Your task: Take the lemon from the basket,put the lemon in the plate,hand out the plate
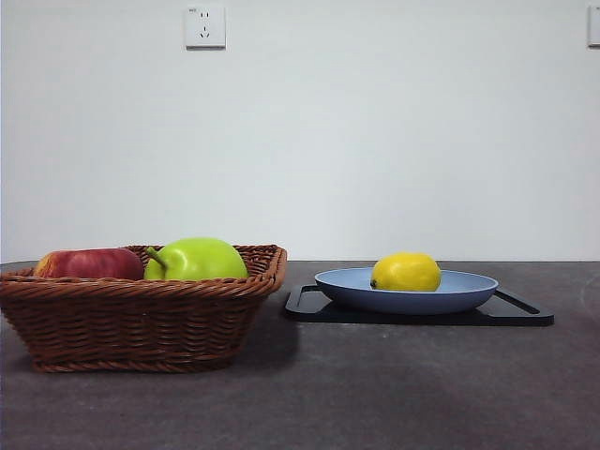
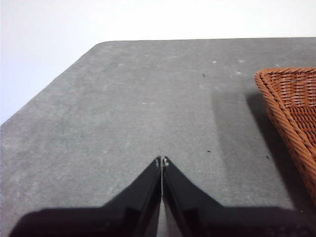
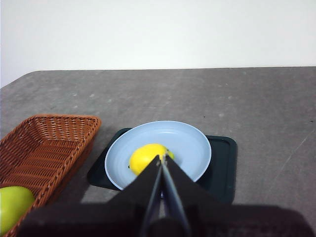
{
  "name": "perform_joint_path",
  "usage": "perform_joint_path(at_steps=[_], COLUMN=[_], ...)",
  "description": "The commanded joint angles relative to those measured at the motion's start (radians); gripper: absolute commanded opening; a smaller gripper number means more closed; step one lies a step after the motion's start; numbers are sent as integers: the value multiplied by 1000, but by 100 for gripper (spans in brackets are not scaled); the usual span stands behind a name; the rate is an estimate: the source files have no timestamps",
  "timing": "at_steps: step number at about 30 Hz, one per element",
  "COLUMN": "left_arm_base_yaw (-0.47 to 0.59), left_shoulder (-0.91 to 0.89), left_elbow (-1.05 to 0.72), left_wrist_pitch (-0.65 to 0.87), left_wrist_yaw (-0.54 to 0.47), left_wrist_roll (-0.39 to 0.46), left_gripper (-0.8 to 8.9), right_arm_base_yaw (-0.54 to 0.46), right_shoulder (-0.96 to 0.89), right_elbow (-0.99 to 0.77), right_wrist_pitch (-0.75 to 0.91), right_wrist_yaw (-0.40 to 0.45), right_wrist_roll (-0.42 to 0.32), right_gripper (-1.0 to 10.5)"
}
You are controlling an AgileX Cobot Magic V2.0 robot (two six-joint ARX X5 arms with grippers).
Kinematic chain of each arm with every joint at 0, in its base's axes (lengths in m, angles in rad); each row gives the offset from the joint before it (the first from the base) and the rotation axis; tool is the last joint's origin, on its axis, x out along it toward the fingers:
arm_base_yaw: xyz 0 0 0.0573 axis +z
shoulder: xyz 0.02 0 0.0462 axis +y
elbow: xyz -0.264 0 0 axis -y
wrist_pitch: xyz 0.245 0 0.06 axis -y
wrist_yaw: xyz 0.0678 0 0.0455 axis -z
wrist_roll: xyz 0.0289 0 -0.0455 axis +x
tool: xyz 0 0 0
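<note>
We find the left gripper with its two black jaws pressed together tip to tip, grasping nothing, held above bare grey table; a corner of the basket lies off to one side of it, apart from the jaws. We find the right gripper likewise clenched with nothing between the jaws, poised above the plate and in line with the lemon; the tips do not touch the fruit. Neither gripper appears in the front view.

Nearest in the front view, on the left, stands the brown wicker basket. It holds a red apple at its left and a green stemmed fruit beside it.

To the right and somewhat farther back, the lemon rests in the light blue plate, left of the plate's centre. The plate sits on a flat black tray. Basket and tray are near each other but do not touch.

On the far white wall we note a socket plate. We read no brands, labels or writing on any item.
</note>
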Motion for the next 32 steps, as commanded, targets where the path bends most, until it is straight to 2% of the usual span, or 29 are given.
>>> perform_joint_path(at_steps=[1,18,19,22,25,27,30,32], left_arm_base_yaw=[4,4,4,4,4,4,4,4], left_shoulder=[-3,-3,-3,-3,-3,-3,-3,-3], left_elbow=[-10,-10,-10,-10,-10,-10,-10,-10], left_wrist_pitch=[5,5,5,5,8,7,7,7], left_wrist_yaw=[1,1,1,0,1,0,1,0], left_wrist_roll=[-10,-10,-10,-10,-10,-10,-10,-10], left_gripper=[8,8,8,8,8,8,8,8], right_arm_base_yaw=[6,6,6,0,-61,-135,-271,-341], right_shoulder=[0,0,0,-23,-104,-159,-241,-288], right_elbow=[3,3,3,-2,-37,-80,-163,-212], right_wrist_pitch=[10,9,9,-14,-44,-31,0,3], right_wrist_yaw=[6,6,6,51,76,32,-117,-182], right_wrist_roll=[10,9,3,-95,-118,-110,-105,-108], right_gripper=[3,3,3,3,3,3,3,3])
